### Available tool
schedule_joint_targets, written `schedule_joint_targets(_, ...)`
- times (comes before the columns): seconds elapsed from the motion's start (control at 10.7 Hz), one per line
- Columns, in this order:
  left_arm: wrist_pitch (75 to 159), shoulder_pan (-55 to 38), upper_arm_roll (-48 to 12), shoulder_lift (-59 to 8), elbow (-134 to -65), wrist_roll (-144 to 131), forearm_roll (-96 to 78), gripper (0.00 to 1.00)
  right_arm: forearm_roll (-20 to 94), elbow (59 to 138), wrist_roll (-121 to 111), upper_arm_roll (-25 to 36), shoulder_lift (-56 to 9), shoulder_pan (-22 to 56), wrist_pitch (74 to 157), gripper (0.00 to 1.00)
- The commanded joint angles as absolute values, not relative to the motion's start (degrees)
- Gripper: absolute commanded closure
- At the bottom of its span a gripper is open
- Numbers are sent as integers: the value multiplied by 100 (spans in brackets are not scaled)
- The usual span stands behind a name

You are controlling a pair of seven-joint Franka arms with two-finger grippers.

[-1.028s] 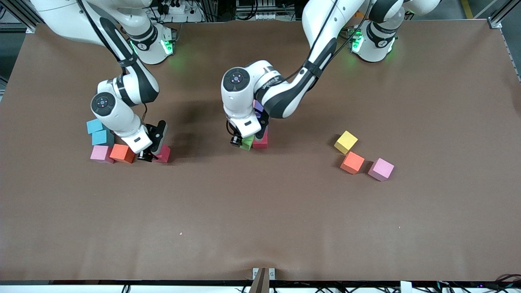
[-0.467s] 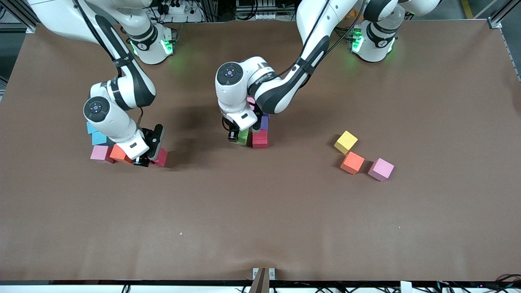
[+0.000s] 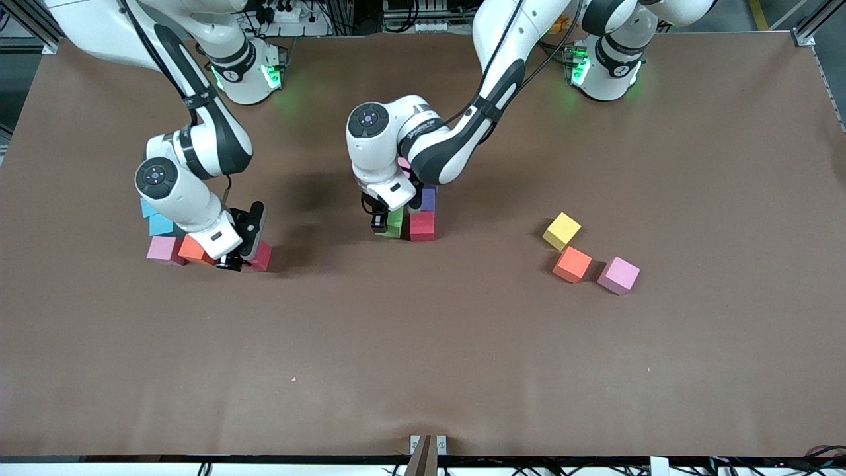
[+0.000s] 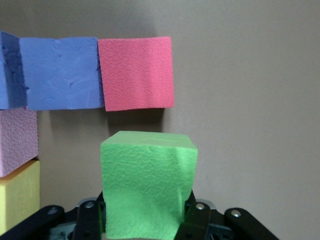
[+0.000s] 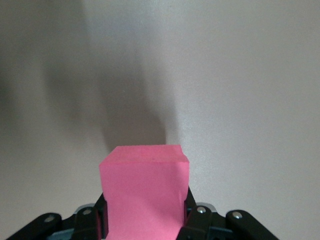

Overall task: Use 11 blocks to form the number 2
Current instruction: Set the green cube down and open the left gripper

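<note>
Both arms have shifted since a second ago: the left gripper [image 3: 390, 221], clamped on the green block [image 4: 148, 177], now sits beside the red block [image 3: 422, 225] of the partial number 2 mid-tabletop [image 3: 423, 344]. The right gripper [image 3: 232, 259] grips another red block [image 5: 145, 192] by the orange one [image 3: 192, 248]. Releasing green askew could nudge its neighbours. No containers are visible.

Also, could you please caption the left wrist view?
Left gripper shut on green block, poised beside red block and blue blocks.
</note>
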State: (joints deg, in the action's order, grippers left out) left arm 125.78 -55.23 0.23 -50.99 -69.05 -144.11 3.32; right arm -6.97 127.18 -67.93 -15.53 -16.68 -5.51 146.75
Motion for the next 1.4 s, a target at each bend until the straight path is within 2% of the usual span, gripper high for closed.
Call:
schedule_joint_targets(0.0,12665,-5581,114,-5185,-6855,-14519,290,66,-606,12709,-6856,-1582,-1670,-571,14616,69)
schedule_joint_targets(0.28,12665,-5572,123,-5229,-6864,-14678,290,66,-598,12674,-6820,-1600,-1687,-378,14625,69)
schedule_joint_targets(1.31,12665,-5572,114,-5431,-6882,-15021,264,66,-598,12735,-6829,-1582,-1775,-457,14651,69)
